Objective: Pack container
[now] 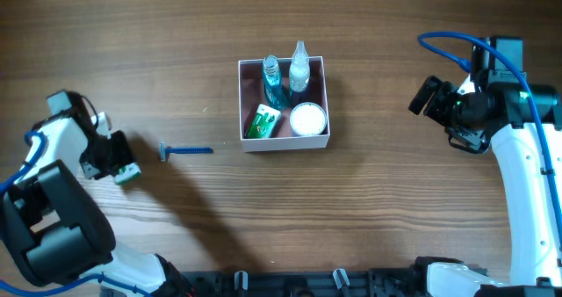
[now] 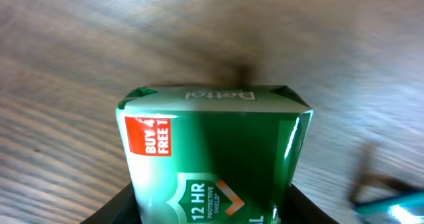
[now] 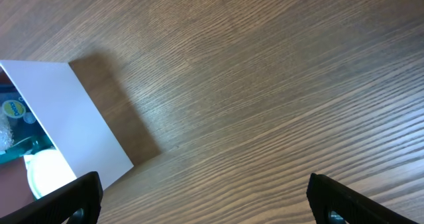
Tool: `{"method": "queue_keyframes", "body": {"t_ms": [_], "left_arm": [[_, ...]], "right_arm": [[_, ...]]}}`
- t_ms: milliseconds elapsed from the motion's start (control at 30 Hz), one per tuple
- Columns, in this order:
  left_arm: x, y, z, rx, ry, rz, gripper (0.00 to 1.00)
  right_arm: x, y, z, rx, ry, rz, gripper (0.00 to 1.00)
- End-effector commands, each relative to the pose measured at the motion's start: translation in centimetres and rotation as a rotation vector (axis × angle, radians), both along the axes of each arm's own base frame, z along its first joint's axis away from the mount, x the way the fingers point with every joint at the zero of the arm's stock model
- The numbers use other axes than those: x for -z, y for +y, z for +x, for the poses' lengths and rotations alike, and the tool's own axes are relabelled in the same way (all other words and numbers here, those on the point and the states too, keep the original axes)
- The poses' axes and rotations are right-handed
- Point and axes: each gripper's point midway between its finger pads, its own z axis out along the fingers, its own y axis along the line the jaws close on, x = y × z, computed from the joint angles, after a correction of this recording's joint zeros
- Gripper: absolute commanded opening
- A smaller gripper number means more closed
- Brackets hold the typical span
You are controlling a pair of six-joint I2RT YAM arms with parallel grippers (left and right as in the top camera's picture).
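Note:
The container [image 1: 322,90], a square shallow box with white walls and a pink inside, stands mid-table. It holds a blue bottle [image 1: 272,79], a clear bottle [image 1: 299,68], a green carton [image 1: 262,121] and a white round lid [image 1: 308,119]. My left gripper [image 1: 121,167] at the far left is shut on a green soap box [image 2: 212,158], which fills the left wrist view. A blue razor [image 1: 184,150] lies on the table between the left gripper and the container. My right gripper [image 1: 428,95] is open and empty, right of the container; the container's white wall shows in the right wrist view [image 3: 73,121].
The table is brown wood [image 1: 395,227]. The razor also shows as a blue blur in the left wrist view [image 2: 391,207]. The right arm's blue cable [image 1: 448,42] arcs above the table at the right.

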Motion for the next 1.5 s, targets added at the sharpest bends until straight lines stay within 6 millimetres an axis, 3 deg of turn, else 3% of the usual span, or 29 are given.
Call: {"method": "queue_keyframes", "body": {"t_ms": [0,100,200,467,600,900,1033,1200,1467], "left_arm": [[-5.5,-2.6,4.1,0.074,-0.151,0.020,0.04],[-9.2,-7.5,5.3,0.170,-0.201,-0.021,0.04],[-11.3,-12.2,5.7,0.278,-0.233,-0.039,0.04],[-11.8,-24.3,5.6,0.519,-0.290,-0.100,0.04],[-11.8,-28.1,6.0,0.563,-0.339,-0.129,0.04],[-12.3,-29.8,7.2,0.556,-0.409,-0.152,0.04],[-11.4,-29.8,7.5,0.555,-0.391,-0.141,0.04],[-8.8,-29.9,7.8,0.537,-0.332,-0.137,0.04],[-8.6,-30.3,8.5,0.537,-0.353,-0.144,0.04]], "right_arm": [[0.3,0.1,-0.1,-0.011,0.009,0.005,1.00],[0.3,0.1,-0.1,-0.010,0.009,0.005,1.00],[0.3,0.1,-0.1,-0.010,0.008,0.005,1.00],[0.3,0.1,-0.1,-0.009,0.010,0.006,1.00],[0.3,0.1,-0.2,-0.009,0.013,0.007,1.00],[0.3,0.1,-0.2,-0.010,0.014,0.006,1.00],[0.3,0.3,-0.2,-0.013,0.012,0.018,1.00],[0.3,0.4,-0.2,-0.011,0.012,0.022,1.00],[0.3,0.4,-0.2,-0.011,0.012,0.022,1.00]]}}
